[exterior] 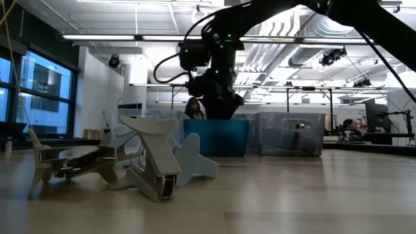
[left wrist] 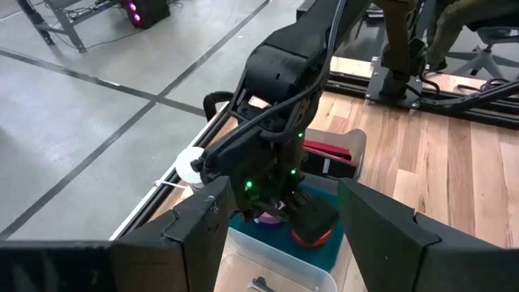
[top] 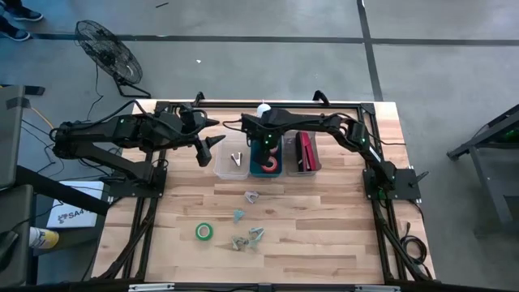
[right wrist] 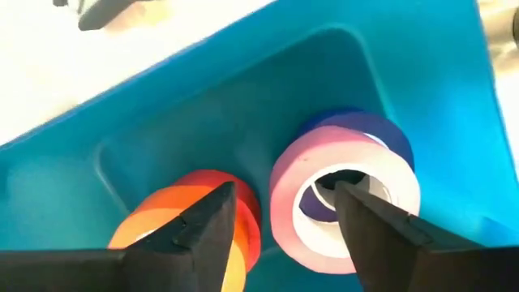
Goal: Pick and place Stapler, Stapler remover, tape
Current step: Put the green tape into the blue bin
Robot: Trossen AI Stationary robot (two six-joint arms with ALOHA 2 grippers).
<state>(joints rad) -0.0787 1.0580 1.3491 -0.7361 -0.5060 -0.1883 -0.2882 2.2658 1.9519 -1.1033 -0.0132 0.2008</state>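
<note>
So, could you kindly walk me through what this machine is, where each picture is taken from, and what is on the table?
It is a robot with two dark arms at a wooden table, each ending in a two-finger gripper. One picture looks straight down, one looks level across the tabletop, and two come from cameras on the wrists.

The right gripper reaches into the blue plastic bin, its fingers open above a pink tape roll and an orange-red tape roll; it holds nothing. The left gripper waits open beside the bins.

The red stapler lies in a clear bin. On the table remain a green tape roll and small pale grey-blue plastic pieces.
</note>
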